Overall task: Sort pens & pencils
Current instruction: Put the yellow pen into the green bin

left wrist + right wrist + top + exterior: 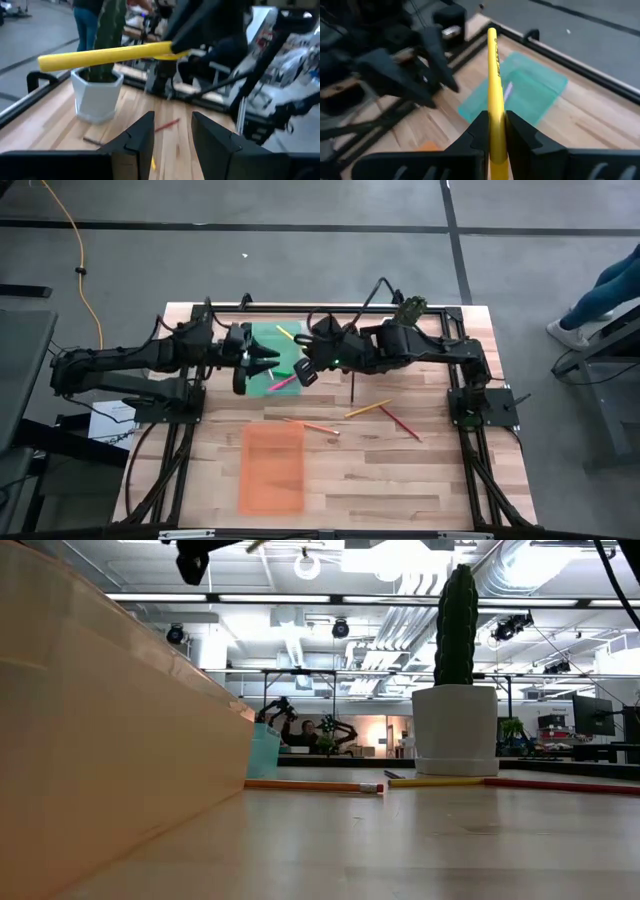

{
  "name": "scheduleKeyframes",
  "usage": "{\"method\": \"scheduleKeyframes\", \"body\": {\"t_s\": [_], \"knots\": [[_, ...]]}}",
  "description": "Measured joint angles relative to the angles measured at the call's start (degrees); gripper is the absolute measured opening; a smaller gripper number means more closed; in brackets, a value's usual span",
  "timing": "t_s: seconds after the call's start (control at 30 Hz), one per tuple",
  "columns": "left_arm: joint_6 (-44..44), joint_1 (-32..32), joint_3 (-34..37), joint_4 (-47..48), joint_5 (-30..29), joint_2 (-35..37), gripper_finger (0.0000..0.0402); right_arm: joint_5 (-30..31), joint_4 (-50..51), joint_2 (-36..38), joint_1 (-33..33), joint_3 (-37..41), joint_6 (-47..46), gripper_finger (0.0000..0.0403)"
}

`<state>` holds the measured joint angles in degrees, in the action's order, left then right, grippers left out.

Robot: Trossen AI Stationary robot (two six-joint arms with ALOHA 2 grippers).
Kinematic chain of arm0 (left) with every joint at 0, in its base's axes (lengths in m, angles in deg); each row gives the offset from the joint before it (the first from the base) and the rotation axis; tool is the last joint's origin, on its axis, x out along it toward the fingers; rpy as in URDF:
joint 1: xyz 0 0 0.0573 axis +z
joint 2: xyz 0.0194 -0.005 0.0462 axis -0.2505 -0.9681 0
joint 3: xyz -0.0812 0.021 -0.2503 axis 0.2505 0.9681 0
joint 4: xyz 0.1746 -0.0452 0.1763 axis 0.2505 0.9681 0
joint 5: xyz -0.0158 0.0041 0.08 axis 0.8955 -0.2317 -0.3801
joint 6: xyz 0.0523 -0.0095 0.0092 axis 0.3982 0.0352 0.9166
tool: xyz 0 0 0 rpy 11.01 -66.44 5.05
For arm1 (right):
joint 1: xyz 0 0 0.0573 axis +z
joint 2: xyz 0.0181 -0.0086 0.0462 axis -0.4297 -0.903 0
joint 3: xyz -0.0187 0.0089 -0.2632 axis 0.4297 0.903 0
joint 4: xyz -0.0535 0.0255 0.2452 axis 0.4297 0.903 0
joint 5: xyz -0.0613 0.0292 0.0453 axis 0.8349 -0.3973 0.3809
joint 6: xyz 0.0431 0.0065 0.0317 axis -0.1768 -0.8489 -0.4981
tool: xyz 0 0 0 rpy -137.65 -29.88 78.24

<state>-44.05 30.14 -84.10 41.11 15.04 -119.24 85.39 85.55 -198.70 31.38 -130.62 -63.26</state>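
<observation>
My right gripper is raised over the green tray and shut on a yellow pen. My left gripper hovers open beside it, over the tray's left part, with nothing between its fingers. A magenta pen and a green pen lie in the green tray. Yellow-orange, red, orange and dark pencils lie flat on the wooden table. My right gripper pinches the yellow pen by one end between its two fingers. The pen lies along the fingers and sticks out ahead of them toward the table's far left. It is lifted clear, roughly level above the green tray.
An orange tray lies near the table's front edge, left of centre. A cactus in a white pot stands at the far right. A person stands on the floor beyond the table's right side.
</observation>
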Motion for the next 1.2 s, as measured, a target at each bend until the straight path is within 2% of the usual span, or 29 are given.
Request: {"method": "scheduleKeyframes", "body": {"t_s": [0.33,0.5,0.73,1.2], "knots": [[-3.5,9.7,0.0,-8.6,7.6,0.0,0.0119,0.6,-6.4,2.4,-0.3,0.0,5.7,0.0026],[-7.4,12.7,0.0,-16.2,11.2,-0.1,0.0119,0.6,-10.0,2.4,-0.5,0.0,8.6,0.0026],[-13.1,13.3,0.0,-24.8,12.6,-0.1,0.0119,0.1,-13.6,2.4,-1.0,0.0,11.5,0.0026],[-13.9,13.2,0.0,-24.9,12.6,-1.9,0.0119,-1.1,-17.6,2.4,-1.1,0.0,14.6,0.0026]]}}
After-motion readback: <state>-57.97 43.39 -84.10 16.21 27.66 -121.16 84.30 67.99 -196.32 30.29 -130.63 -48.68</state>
